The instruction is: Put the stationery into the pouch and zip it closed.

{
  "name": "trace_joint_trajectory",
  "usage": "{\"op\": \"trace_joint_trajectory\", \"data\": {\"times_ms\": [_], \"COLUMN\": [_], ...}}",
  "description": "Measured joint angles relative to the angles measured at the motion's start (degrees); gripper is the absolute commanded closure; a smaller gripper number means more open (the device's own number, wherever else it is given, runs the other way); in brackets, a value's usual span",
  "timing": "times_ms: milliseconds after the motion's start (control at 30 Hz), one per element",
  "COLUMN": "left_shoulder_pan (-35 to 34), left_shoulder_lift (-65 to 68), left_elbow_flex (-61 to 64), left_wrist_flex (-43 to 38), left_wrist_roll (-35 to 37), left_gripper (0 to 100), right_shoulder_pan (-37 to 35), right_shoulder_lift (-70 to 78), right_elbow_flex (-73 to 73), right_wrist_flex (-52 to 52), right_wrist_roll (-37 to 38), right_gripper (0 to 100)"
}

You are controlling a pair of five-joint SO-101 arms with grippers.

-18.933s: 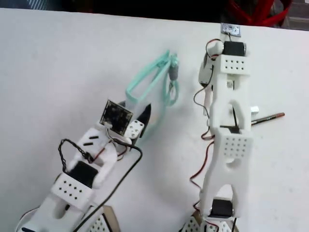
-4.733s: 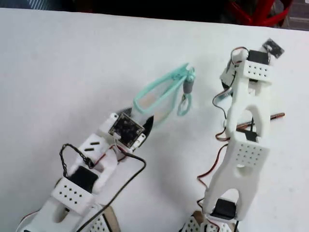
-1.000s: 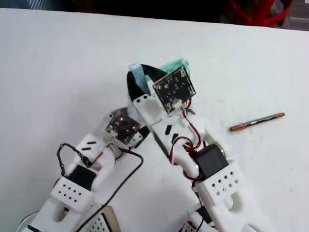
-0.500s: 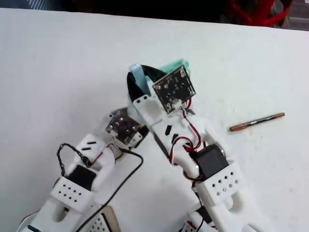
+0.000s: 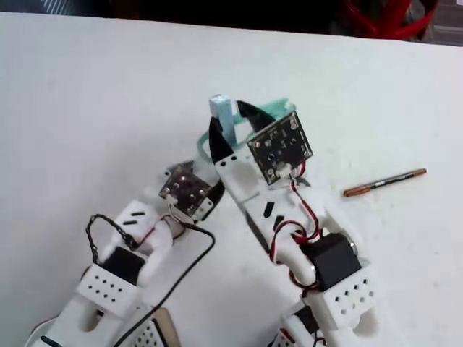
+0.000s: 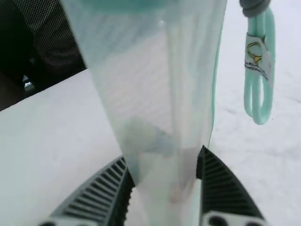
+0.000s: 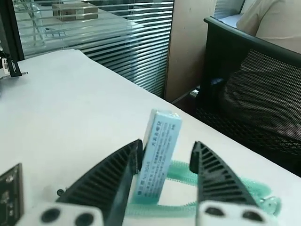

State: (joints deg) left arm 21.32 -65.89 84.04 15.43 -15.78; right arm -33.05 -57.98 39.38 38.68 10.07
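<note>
A pale blue eraser (image 5: 221,118) stands upright over the mint-green pouch (image 5: 273,107). My right gripper (image 5: 230,123) is open around it. In the right wrist view the eraser (image 7: 158,153) leans on one finger (image 7: 115,176), with a gap to the other finger (image 7: 214,181), and the pouch's zip edge (image 7: 221,188) lies just beyond. My left gripper (image 6: 163,157) is shut on the pouch's translucent wall (image 6: 155,94). The pouch's green loop strap (image 6: 257,89) hangs beside it. A brown pen (image 5: 383,181) lies on the table off to the right.
The white table (image 5: 87,87) has free room to the left and at the back. Both arms come close together near the middle, the right arm (image 5: 289,217) staying to the right of the left arm's wrist (image 5: 187,189). A red object (image 5: 383,18) sits beyond the far edge.
Earlier the right arm swung from the table's right side over to the pouch. In the last half second its gripper shifted right, and the eraser moved with it and stood up straighter.
</note>
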Motion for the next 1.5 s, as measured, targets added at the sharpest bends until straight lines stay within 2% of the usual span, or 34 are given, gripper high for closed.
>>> {"op": "trace_joint_trajectory", "data": {"times_ms": [400,600,700,1400,1500], "left_shoulder_pan": [0.0,0.0,-0.09,-0.35,-0.35], "left_shoulder_lift": [0.0,0.0,0.0,0.0,0.0], "left_elbow_flex": [0.0,0.0,0.0,0.0,0.0], "left_wrist_flex": [0.0,0.0,0.0,0.0,0.0], "left_wrist_roll": [0.0,0.0,0.0,0.0,0.0], "left_gripper": [80,76,73,73,73], "right_shoulder_pan": [0.44,0.44,0.44,0.35,-0.18], "right_shoulder_lift": [-0.44,-0.44,0.18,3.87,4.31], "right_elbow_flex": [0.0,0.0,0.0,-0.44,0.09], "right_wrist_flex": [0.79,0.18,-1.85,-0.44,-3.43], "right_wrist_roll": [0.0,0.09,0.09,0.0,0.0], "right_gripper": [82.0,97.9,96.4,98.0,98.0]}}
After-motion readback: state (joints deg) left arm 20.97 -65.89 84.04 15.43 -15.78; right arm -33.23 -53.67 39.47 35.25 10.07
